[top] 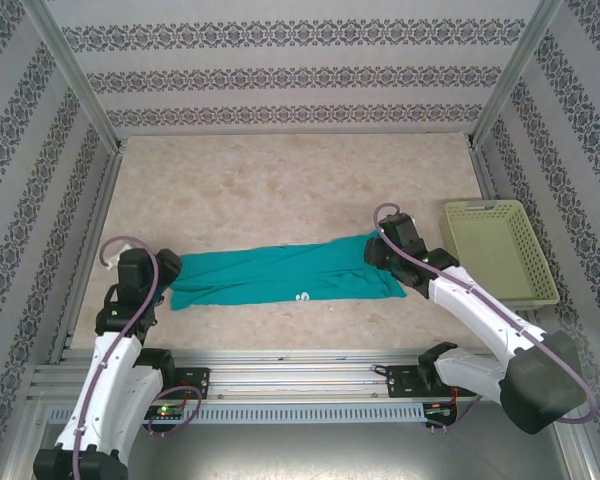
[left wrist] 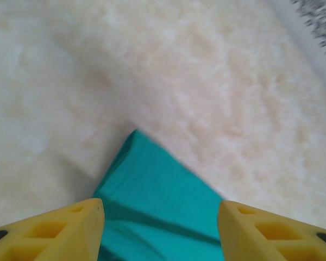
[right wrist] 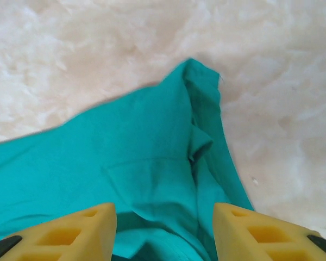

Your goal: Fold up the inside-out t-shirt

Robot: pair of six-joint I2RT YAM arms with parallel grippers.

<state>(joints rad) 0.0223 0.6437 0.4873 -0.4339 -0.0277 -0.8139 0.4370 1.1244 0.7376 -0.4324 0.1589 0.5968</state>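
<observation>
From the overhead camera I see the inside-out t-shirt [top: 280, 272] lying on the table [top: 280, 180] as a long, narrow teal band, folded lengthwise and running left to right across the near half of the surface, between the two arms. A small white tag [top: 302, 296] shows at its near edge, a little right of the middle. The left gripper [top: 167, 268] sits at the band's left end and the right gripper [top: 372, 250] at its right end, which lies slightly farther back on the table than the left. On my left wrist feed the left gripper [left wrist: 160, 209] has its yellow fingers standing well apart, and a pointed corner of the inside-out t-shirt [left wrist: 152, 190] lies flat on the table between them, pinched by neither. On the right wrist feed the right gripper [right wrist: 164, 212] is likewise spread wide, with the inside-out t-shirt [right wrist: 141, 147] beneath and between the fingers; the cloth there is layered, with a narrow rumpled fold along its right edge, and nothing is clamped. A pale yellow-green basket [top: 485, 207] stands on the table to the right, just beyond the right arm, apart from the cloth
</observation>
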